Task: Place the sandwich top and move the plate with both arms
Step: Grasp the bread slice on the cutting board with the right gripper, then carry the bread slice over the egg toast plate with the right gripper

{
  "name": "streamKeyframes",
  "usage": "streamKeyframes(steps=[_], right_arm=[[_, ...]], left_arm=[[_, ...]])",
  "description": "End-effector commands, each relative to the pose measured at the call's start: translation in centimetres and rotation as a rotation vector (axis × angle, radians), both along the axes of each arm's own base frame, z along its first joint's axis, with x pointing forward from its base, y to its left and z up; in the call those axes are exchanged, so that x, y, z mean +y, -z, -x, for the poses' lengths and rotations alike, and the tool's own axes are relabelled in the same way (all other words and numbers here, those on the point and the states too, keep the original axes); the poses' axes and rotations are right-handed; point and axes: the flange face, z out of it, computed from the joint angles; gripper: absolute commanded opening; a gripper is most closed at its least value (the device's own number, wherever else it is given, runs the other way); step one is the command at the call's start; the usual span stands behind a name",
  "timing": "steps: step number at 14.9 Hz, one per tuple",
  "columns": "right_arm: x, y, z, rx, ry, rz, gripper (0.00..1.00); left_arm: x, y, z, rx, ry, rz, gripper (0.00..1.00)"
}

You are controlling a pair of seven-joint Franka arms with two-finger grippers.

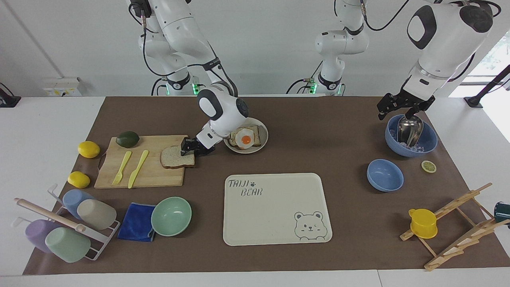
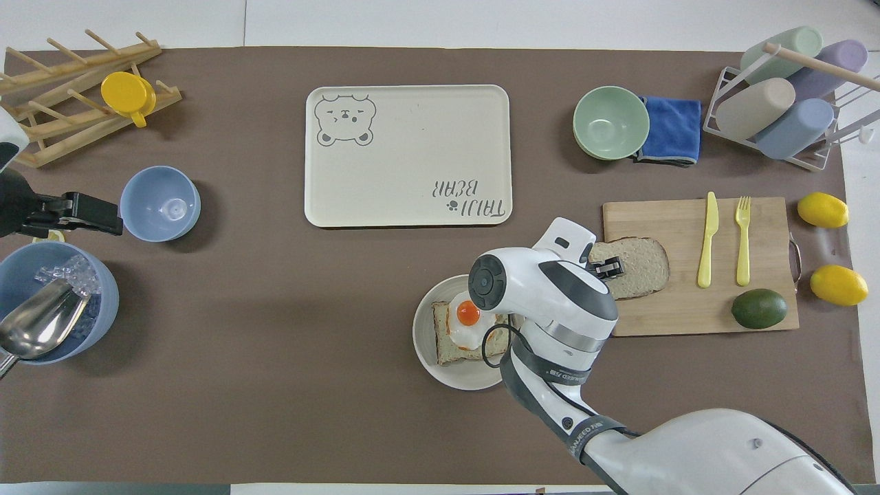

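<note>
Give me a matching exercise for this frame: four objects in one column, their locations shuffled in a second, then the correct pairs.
Things:
1. sandwich top
2. fried egg
3. metal scoop
4. yellow cup

Places:
A. in the big blue bowl with ice
B. on the wooden rack
C. on the cutting board, at the right gripper
D. on bread on the plate

Pairs: 1-C, 2-D, 3-A, 4-B
</note>
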Motion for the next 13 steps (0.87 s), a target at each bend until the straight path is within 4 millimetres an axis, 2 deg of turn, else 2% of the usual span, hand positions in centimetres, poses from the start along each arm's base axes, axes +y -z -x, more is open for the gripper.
streamKeyframes(steps=[1, 3, 6, 7, 8, 10, 11, 13], right_arm=[[-0.9, -0.3, 0.3, 0.009, -0.027, 0.011, 0.0], [-0.6, -1.1, -0.3, 0.013, -0.036, 0.02, 0.0], [0.3, -4.6, -2.1, 0.07, -0.064, 0.072, 0.0], [1.2, -6.3, -1.8, 0.082, -0.08, 0.087, 0.0], [2.1, -8.7, -1.0, 0.085, -0.088, 0.107, 0.0], [4.9, -13.1, 2.4, 0.108, -0.078, 0.079, 0.0], [5.6, -15.0, 3.8, 0.115, -0.06, 0.065, 0.0], [7.0, -17.9, 5.6, 0.137, -0.024, 0.049, 0.0]], left_arm=[[0.6, -0.4, 0.2, -0.006, -0.001, -0.014, 1.0], [-0.1, -0.4, 0.3, -0.004, 0.011, -0.014, 1.0], [0.3, -0.4, 0.3, -0.004, 0.003, -0.014, 1.0], [0.5, -0.4, 0.2, -0.004, 0.0, -0.014, 1.0], [0.5, -0.3, 0.3, -0.002, 0.0, -0.012, 1.0], [0.7, -0.4, 0.2, -0.004, -0.003, -0.014, 1.0], [0.5, -0.4, 0.2, -0.004, 0.0, -0.014, 1.0], [0.5, -0.4, 0.2, -0.004, 0.0, -0.014, 1.0]])
